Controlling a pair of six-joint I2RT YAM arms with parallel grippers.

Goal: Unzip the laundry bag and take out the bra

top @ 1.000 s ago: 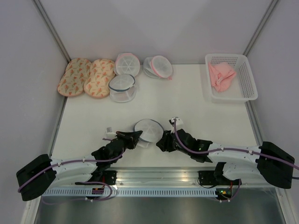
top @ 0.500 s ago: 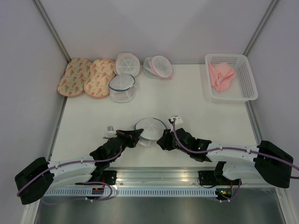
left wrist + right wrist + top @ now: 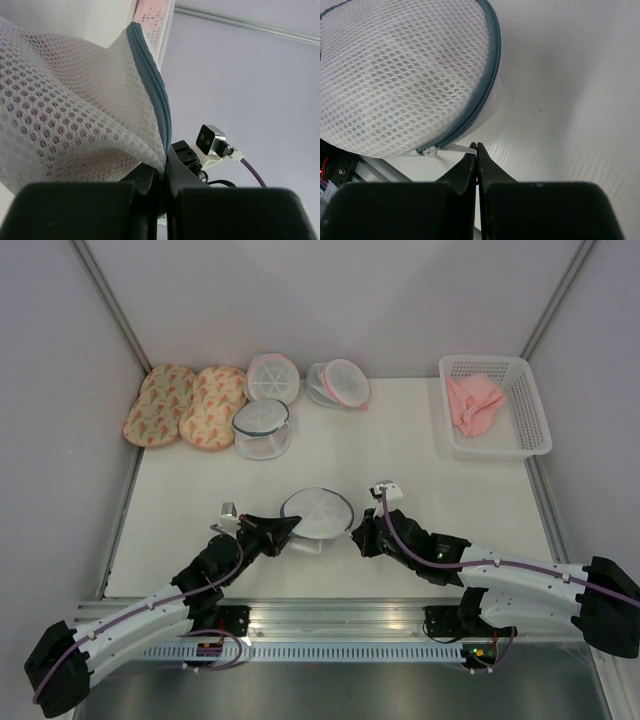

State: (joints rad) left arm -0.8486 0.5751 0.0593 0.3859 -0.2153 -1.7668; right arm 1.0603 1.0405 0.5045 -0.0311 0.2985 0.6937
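Both sets of jaws are shut. Black left gripper [image 3: 162, 172] pinches the soft rim of the round white mesh laundry bag with blue-grey zip band [image 3: 317, 512] at its 8 o'clock. Black right gripper [image 3: 477, 150] nips the thin white zip pull tab [image 3: 451, 149] at 4 o'clock. Bag sits at the white table's [image 3: 430, 490] 6 o'clock. Likely light and floppy, and the tab small and slippery. Bra not discernible.

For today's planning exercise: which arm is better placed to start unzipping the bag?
Right. The right gripper is shut on the white zip pull, ready to draw it along the rim. The left gripper pinches the bag at its rim, bracing it.
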